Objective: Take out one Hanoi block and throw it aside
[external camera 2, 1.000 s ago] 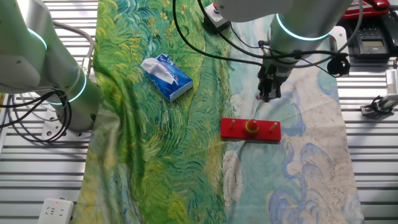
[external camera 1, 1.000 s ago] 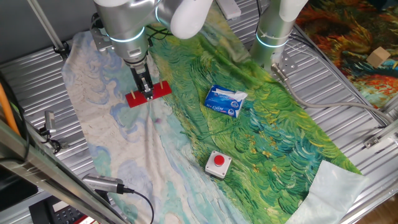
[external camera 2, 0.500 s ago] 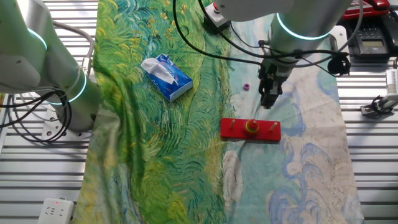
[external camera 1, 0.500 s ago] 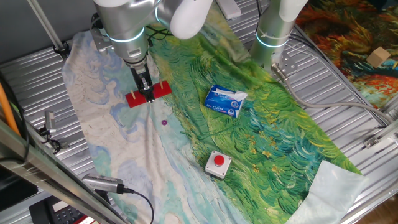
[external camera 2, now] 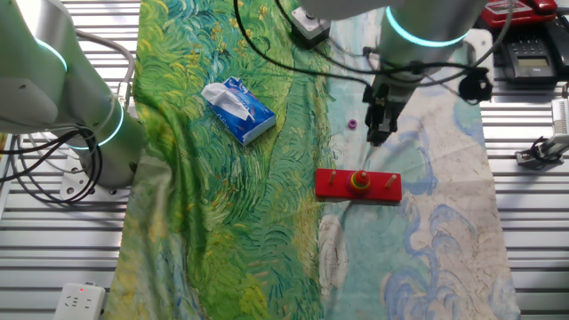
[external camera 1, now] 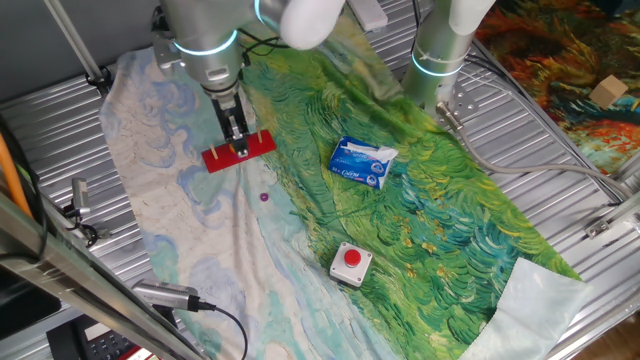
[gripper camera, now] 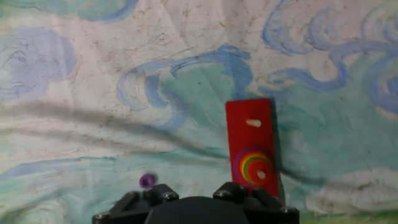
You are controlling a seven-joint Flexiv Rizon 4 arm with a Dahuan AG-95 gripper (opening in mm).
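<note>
Since half a second ago the arm has lifted and drawn slightly back from the red base board, while the purple disc lies where it landed on the cloth. A large painted cloth [external camera 1: 440,220], green swirls on one half and pale blue and cream swirls on the other, covers the ribbed metal table [external camera 1: 560,130]. Above the pale half hangs the silver arm [external camera 2: 418,27] with its glowing cyan ring, and its gripper [external camera 2: 380,133] points down over the cloth just beside the board; whether its fingers are apart or together cannot be told from these views, and nothing is seen held between them. A blue and white tissue pack [external camera 1: 362,162] lies on the green half, well apart from the arm. The red base board [external camera 2: 358,185] lies flat on the pale half, with thin pegs and a stack of coloured rings topped by a red disc [external camera 2: 360,180] on its middle peg. A red push-button [external camera 1: 351,262] in a pale box sits near the cloth's lower edge. The Hanoi block [external camera 1: 264,197], a tiny purple ring, rests alone on the cloth near the board, apart from it and from the gripper.
</note>
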